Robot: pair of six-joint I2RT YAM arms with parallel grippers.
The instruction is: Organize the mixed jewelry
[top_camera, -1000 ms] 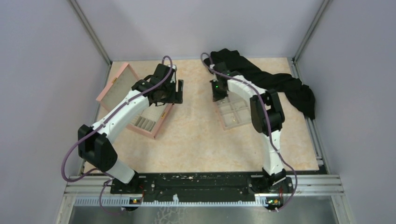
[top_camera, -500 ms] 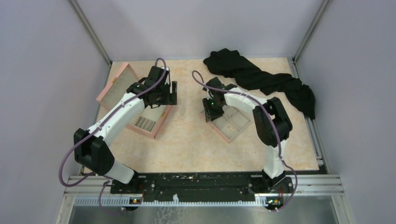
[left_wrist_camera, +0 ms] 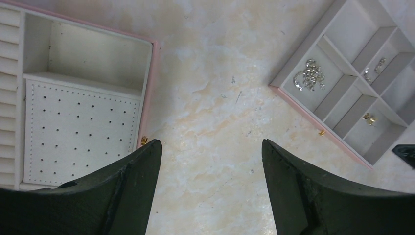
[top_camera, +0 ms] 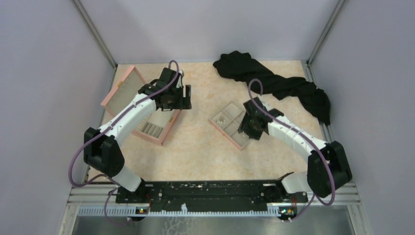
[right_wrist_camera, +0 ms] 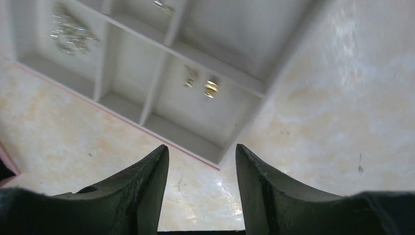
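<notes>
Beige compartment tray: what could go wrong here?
A tiny gold knob sits on the beige compartment tray's pink edge; a passing arm could catch on it.
The small gold studs sit near a divider; the right gripper's open fingers may catch it and shove the tray.

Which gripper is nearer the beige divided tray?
Right. The right gripper hovers over a corner of the tray; the left gripper hangs beside the pink box, apart from the tray.
</notes>
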